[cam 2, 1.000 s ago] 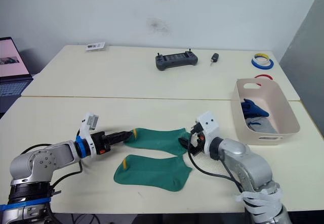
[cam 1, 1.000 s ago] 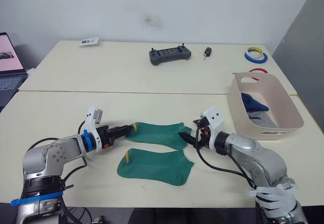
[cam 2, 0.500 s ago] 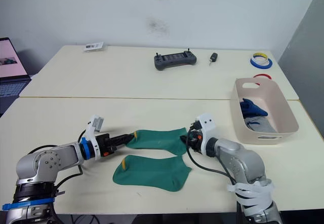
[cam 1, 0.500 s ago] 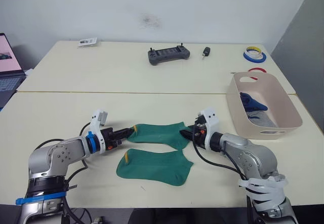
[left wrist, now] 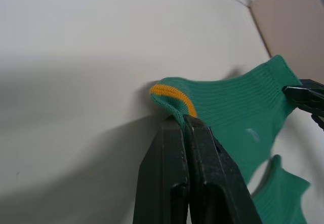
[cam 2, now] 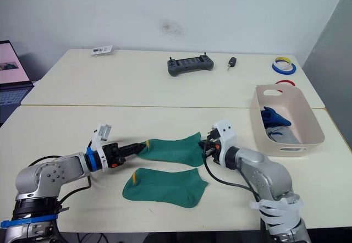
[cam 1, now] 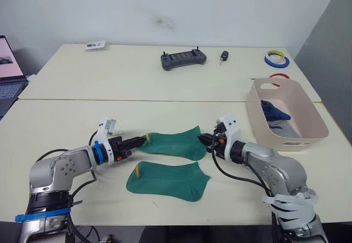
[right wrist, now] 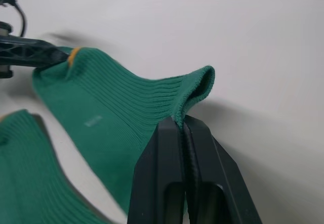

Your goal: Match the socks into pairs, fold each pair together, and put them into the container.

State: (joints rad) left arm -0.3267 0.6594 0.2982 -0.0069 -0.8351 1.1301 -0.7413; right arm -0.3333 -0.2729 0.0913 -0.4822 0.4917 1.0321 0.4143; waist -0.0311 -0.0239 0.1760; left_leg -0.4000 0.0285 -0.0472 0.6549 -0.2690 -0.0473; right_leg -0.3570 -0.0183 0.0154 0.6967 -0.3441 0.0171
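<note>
Two green socks lie on the near table. The farther green sock (cam 1: 173, 144) is stretched between both grippers. My left gripper (cam 1: 142, 139) is shut on its yellow-tipped toe end (left wrist: 172, 96). My right gripper (cam 1: 202, 139) is shut on its cuff (right wrist: 195, 88), which is lifted slightly off the table. The nearer green sock (cam 1: 168, 181) lies flat in front of it, untouched. The pale pink container (cam 1: 288, 114) stands to the right and holds a royal blue sock (cam 1: 273, 110) and a light grey sock (cam 1: 281, 127).
On the far table lie a dark grey controller (cam 1: 183, 59), a small black key fob (cam 1: 224, 56), tape rolls (cam 1: 276, 60) and a small card (cam 1: 95, 45). A laptop (cam 1: 10, 70) stands at the far left. A seam (cam 1: 137, 100) joins the two tables.
Both grippers have closed on the ends of the farther green sock. Its cuff end has come up off the table in the right gripper and the sock is pulled straighter.
</note>
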